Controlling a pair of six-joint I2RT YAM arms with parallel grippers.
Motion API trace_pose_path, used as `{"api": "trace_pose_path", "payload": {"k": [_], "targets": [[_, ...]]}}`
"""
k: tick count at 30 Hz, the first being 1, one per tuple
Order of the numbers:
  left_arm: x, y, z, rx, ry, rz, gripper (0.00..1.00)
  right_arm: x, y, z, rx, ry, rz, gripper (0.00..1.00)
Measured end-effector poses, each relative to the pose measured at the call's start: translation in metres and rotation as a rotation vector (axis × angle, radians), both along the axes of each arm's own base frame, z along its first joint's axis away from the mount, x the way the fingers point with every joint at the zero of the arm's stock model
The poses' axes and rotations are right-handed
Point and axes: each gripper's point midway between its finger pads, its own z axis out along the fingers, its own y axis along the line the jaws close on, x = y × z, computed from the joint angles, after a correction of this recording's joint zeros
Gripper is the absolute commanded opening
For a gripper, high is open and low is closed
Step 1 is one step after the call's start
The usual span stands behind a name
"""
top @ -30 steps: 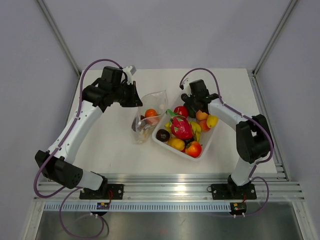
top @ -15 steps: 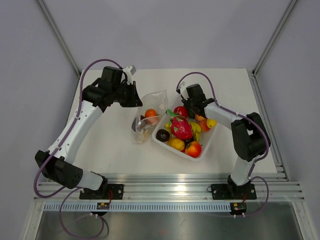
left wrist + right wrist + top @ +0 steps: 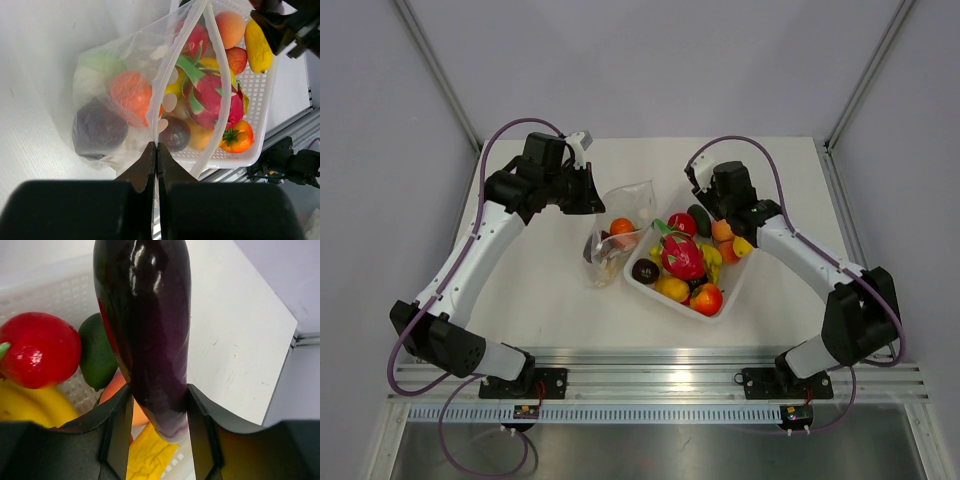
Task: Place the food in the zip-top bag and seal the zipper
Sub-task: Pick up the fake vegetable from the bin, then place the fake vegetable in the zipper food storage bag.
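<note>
clear crinkly plastic, the bag (image 3: 131, 52) is standing on the desk (image 3: 540, 285) just left of the tray (image 3: 257, 95), with its top edge lifted. an orange fruit (image 3: 130, 95), a dark purple one (image 3: 100, 131) and a pale green one (image 3: 95, 70) are sitting inside it. the zipper (image 3: 176, 62) is gaping unsealed, its two strips bowing apart so the tray is showing through the mouth. the left fingers (image 3: 141, 172) are pressing tight together on the bag's mouth edge, pinching it where the two strips are meeting. the white tray is carrying the rest of the food, with the pink dragon fruit (image 3: 683, 256) lying in the middle among yellow, red and orange pieces. over the tray's far end, the right fingers (image 3: 200, 425) are clamping a glossy dark purple eggplant (image 3: 145, 325) near one end, holding it clear above a red fruit (image 3: 40, 350) and a dark green one (image 3: 97, 357) in the tray.
</note>
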Motion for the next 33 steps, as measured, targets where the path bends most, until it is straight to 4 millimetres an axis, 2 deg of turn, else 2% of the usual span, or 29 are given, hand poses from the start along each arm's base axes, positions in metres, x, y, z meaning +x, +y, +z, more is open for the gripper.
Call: {"api": "trace_pose_path", "payload": {"k": [4,7,11,15,18,21,25,29,33], "targets": [[0.000,0.000,0.000,-0.001,0.001,0.000,0.00,-0.017,0.006,0.035,0.051,-0.021,0.042,0.21],[0.000,0.000,0.000,-0.001,0.000,0.001,0.00,-0.031,0.020,0.060,0.078,-0.040,0.104,0.22],[0.000,0.000,0.000,-0.001,0.000,0.001,0.00,-0.056,0.055,0.093,0.094,-0.081,0.230,0.23],[0.000,0.000,0.000,0.000,0.000,0.001,0.00,-0.073,0.083,0.110,0.083,-0.107,0.343,0.23],[0.000,0.000,0.000,0.000,0.000,0.001,0.00,-0.083,0.096,0.111,0.041,-0.107,0.404,0.24],[0.000,0.000,0.000,0.000,0.000,0.001,0.00,-0.083,0.107,0.107,-0.034,-0.097,0.443,0.25],[0.000,0.000,0.000,0.000,0.001,0.001,0.00,-0.086,0.121,0.085,-0.162,-0.064,0.495,0.27],[0.000,0.000,0.000,0.000,0.001,0.000,0.00,-0.090,0.121,0.067,-0.275,-0.029,0.516,0.31],[0.000,0.000,0.000,0.000,0.001,0.000,0.00,-0.088,0.121,0.067,-0.363,-0.043,0.516,0.32]]}}
